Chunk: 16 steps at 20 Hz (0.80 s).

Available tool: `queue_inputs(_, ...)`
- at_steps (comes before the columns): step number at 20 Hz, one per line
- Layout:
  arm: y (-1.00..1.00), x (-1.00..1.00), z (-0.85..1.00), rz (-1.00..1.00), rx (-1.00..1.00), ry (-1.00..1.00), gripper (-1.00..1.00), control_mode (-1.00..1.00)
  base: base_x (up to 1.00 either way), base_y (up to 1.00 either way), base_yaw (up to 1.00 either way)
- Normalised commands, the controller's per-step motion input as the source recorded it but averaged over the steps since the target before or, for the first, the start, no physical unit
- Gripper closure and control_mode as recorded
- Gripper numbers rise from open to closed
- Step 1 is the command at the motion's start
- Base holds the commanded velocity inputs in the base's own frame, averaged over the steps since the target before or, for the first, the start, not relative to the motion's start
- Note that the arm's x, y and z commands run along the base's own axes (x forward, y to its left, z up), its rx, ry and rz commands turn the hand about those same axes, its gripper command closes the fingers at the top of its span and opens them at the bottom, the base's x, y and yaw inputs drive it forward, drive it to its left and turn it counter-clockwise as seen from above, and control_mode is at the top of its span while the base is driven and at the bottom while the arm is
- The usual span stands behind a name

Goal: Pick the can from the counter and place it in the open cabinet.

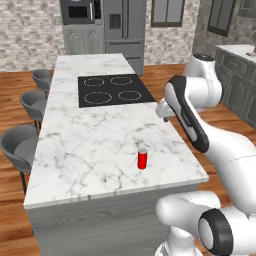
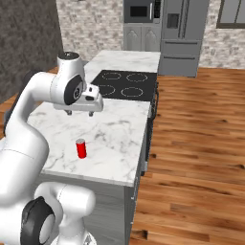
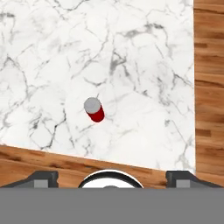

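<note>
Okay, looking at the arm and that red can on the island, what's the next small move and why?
Probably bring the gripper down over the can and line the open jaws around it. The can stands upright and untouched on the counter near its front edge, while the gripper hangs above and a bit short of it; the hand view looks down on the can's silver top.

The can [image 3: 94,109] stands upright on the counter [image 3: 144,65], near its edge.
</note>
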Motion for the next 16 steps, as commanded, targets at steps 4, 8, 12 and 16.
queue_inputs(4, 0.00, -0.29, 0.00, 0.16, 0.02, -0.07, -1.00, -1.00, 0.00, 0.00, 0.00)
queue_inputs(8, -0.02, -0.20, 0.00, 0.16, 0.00, -0.06, -1.00, -1.00, 0.00, 0.00, 0.00)
queue_inputs(12, 0.00, -0.14, 0.00, 0.17, 0.00, -0.07, -1.00, -1.00, 0.00, 0.00, 0.00)
queue_inputs(16, 0.00, -0.07, -0.06, 0.19, 0.00, -0.04, -1.00, -1.00, 0.00, 0.00, 0.00)
